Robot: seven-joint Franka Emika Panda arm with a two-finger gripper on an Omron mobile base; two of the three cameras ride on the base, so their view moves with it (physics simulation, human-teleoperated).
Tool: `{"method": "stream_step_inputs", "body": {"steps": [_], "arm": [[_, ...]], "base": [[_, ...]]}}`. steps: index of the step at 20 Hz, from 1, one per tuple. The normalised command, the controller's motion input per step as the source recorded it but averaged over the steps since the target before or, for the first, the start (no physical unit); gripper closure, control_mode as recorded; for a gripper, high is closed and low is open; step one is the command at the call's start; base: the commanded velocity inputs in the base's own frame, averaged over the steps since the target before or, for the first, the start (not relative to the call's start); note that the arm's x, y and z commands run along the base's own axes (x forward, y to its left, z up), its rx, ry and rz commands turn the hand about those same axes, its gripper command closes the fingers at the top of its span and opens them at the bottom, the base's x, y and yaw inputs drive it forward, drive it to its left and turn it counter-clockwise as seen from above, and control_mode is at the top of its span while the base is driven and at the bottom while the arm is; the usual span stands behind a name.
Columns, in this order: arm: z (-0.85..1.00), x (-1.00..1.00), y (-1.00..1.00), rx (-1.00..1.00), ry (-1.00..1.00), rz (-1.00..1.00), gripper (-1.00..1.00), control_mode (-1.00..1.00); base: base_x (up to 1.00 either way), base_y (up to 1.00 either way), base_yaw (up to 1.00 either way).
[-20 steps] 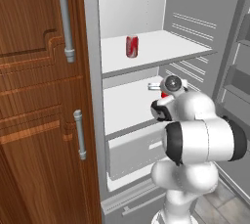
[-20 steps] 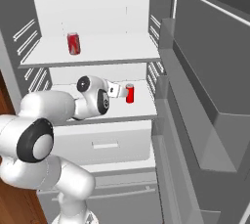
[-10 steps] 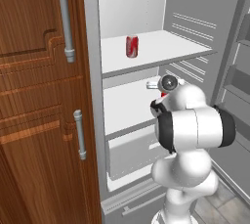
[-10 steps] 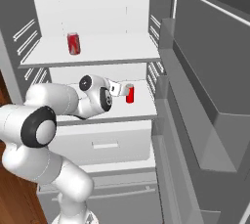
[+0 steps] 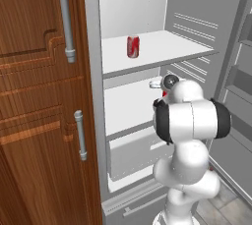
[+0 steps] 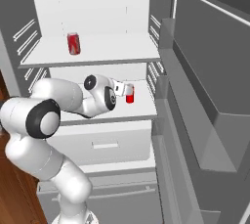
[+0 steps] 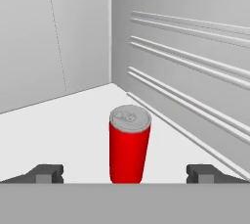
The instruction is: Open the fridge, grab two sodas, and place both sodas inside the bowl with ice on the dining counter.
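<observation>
The fridge stands open, showing white shelves. One red soda stands upright on the upper shelf. A second red soda stands on the middle shelf near the right wall. My gripper is open just in front of it. In the hand view the can sits centred between the two spread fingertips, slightly beyond them and not touched. In the left base view my arm hides this can. The bowl and the dining counter are out of view.
A brown wooden cabinet with metal bar handles flanks the fridge on the left. The open fridge door with its shelves stands close on the right. A white drawer sits below the middle shelf.
My arm has reached a little deeper over the middle shelf, bringing the open gripper closer to the second soda. Both cans stay where they were.
</observation>
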Motion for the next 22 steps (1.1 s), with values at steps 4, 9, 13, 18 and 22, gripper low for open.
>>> {"method": "stream_step_inputs", "body": {"steps": [4, 9, 13, 18, 22], "arm": [[-0.02, 0.16, -0.10, 0.00, 0.00, -0.02, -1.00, -1.00], [-0.04, 0.19, -0.04, 0.00, 0.00, -0.01, -1.00, -1.00], [-0.09, 0.18, -0.01, 0.00, 0.00, -0.01, -1.00, -1.00], [-0.15, 0.18, -0.02, 0.00, 0.00, -0.01, -1.00, -1.00], [-0.20, 0.12, -0.05, 0.00, 0.00, -0.01, -1.00, -1.00]], "base": [[0.00, 0.00, 0.00], [0.00, 0.00, 0.00], [0.00, 0.00, 0.00], [0.00, 0.00, 0.00], [0.00, 0.00, 0.00]]}}
